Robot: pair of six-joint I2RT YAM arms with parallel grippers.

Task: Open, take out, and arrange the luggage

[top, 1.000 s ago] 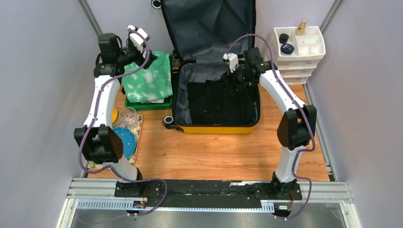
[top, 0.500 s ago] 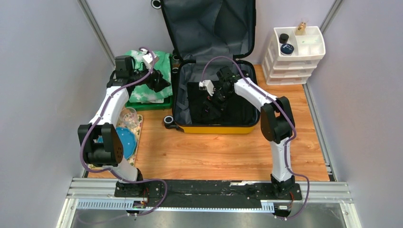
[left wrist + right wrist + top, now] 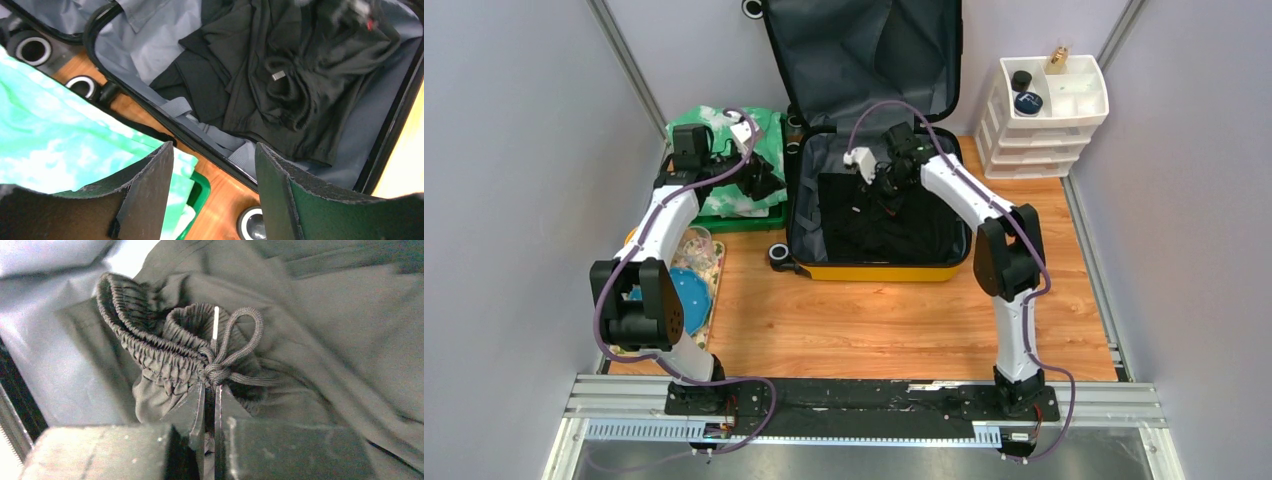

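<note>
Right tool (image 3: pixel 209 388) snapped shut on black garment (image 3: pixel 165 352) (waistband); left tool (image 3: pixel 215 150) open; luggage (image 3: pixel 879 271) crosswise, wheels (image 3: pixel 779 256) left.

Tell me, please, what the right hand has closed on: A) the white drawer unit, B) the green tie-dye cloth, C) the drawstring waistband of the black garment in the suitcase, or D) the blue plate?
C: the right wrist view shows the right hand shut on the gathered waistband of the black garment, just below the drawstring knot, inside the open luggage.
</note>
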